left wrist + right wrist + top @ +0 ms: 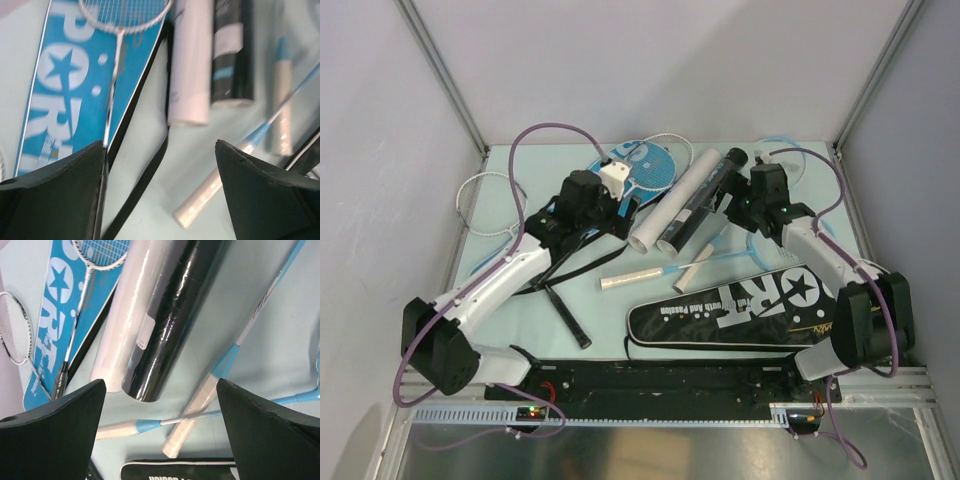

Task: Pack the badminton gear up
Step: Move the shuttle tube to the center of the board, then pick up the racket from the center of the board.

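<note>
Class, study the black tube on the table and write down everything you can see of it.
The black tube is a long, glossy cylinder, plastic by its sheen, with a pale label band and a thin blue stripe toward its nearer end. It lies flat on the table, slanting away to the right, side by side with the white tube, which touches it along its length. The right pincer hangs open near it, not gripping it.

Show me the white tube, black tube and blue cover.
white tube (125, 315): right wrist view, its middle.
black tube (175, 315): right wrist view, shiny side.
blue cover (135, 55): left wrist view, blue part.
</note>
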